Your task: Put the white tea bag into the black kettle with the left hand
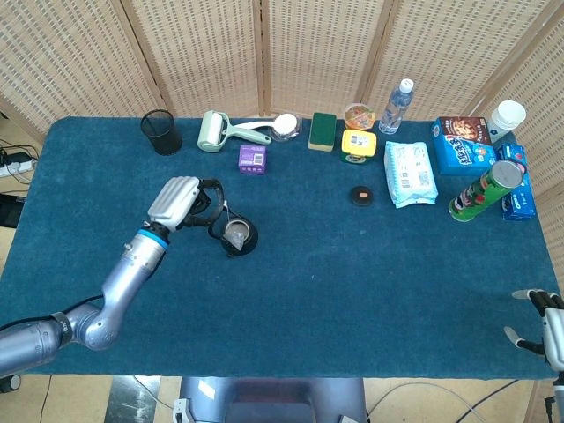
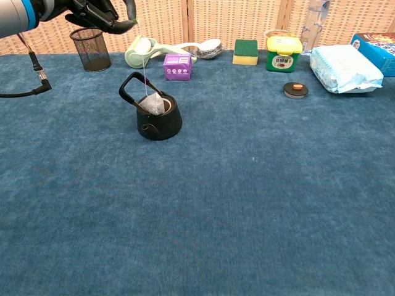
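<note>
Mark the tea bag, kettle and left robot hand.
white tea bag (image 2: 154,105), chest view, on the pouch at the kettle's mouth.
black kettle (image 2: 160,125), chest view, on its body.
left robot hand (image 1: 176,202), head view, on its back.
</note>
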Tool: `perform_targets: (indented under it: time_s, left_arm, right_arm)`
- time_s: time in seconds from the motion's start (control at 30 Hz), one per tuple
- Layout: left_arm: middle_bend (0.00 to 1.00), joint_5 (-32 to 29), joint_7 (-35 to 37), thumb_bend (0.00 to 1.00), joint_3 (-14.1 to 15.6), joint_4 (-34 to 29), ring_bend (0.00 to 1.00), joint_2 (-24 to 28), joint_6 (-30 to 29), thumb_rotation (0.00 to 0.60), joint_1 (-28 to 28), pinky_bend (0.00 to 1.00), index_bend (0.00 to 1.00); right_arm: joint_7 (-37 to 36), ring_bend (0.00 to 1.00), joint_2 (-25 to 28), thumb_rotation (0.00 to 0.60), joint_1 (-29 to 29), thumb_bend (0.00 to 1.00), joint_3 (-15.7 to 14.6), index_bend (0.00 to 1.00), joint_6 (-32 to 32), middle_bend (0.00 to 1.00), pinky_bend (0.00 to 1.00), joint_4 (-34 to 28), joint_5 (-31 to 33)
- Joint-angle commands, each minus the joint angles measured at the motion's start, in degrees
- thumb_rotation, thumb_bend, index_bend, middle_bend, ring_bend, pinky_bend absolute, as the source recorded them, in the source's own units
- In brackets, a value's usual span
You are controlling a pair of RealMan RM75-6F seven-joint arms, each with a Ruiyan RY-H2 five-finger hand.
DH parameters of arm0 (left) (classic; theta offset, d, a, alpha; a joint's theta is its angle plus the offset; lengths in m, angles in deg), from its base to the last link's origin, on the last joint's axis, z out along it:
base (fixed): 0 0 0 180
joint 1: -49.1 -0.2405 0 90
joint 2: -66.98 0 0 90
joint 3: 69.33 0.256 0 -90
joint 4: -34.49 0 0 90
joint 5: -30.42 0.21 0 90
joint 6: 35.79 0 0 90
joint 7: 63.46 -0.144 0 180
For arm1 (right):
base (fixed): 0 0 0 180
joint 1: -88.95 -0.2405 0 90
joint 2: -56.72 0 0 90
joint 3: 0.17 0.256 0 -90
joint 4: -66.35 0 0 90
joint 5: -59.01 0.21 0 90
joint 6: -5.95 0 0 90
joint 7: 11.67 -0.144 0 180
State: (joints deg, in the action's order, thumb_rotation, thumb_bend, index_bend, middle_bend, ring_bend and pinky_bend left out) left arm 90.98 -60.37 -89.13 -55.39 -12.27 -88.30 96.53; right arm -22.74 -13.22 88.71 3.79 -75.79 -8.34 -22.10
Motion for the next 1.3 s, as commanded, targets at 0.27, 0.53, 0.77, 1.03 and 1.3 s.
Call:
perform_targets:
  time_s: [0.27, 0.53, 0.77, 1.03, 1.3]
  left_arm:
    - [1.0, -1.0, 1.0, 0.47, -0.5, 4.2, 1.0, -1.2, 0.0, 0.6, 0.6, 1.0, 0.6]
    - [1.0, -1.0, 1.8, 0.47, -0.5, 6.2, 1.0, -2.1, 0.3, 0.6, 0.9, 1.0, 0.6]
    - [1.0, -0.2, 2.3, 0.47, 0.5, 6.0, 1.0, -2.4, 1.6, 0.6, 1.1, 1.0, 0.6]
    - [1.0, 2.1, 2.7, 0.47, 1.6, 3.3, 1.0, -2.0, 1.8, 0.6, 1.0, 1.0, 0.6]
    - [1.0, 3.1, 1.3, 0.47, 2.5, 1.6, 1.0, -2.3, 2.3, 0.6, 1.7, 1.0, 0.6]
  right_arm:
    - [1.3, 0.29, 0.5, 0.6, 0.0, 0.24, 0.1, 0.34, 0.3, 0.34, 0.27, -1.4, 0.6]
    - [2.1, 0.29, 0.8, 0.6, -0.2, 0.24, 0.2, 0.34, 0.8, 0.34, 0.27, -2.3, 0.9]
    - [2.1, 0.29, 0.7, 0.6, -0.1, 0.24, 0.3, 0.34, 0.8, 0.34, 0.27, -2.3, 1.0]
    - [1.2, 0.29, 0.6, 0.6, 0.1, 0.24, 0.2, 0.34, 0.7, 0.34, 0.27, -1.6, 1.1]
    - [-0.2, 0.29, 0.3, 0.6, 0.6, 0.24, 0.1, 0.34, 0.3, 0.34, 0.27, -0.5, 1.1]
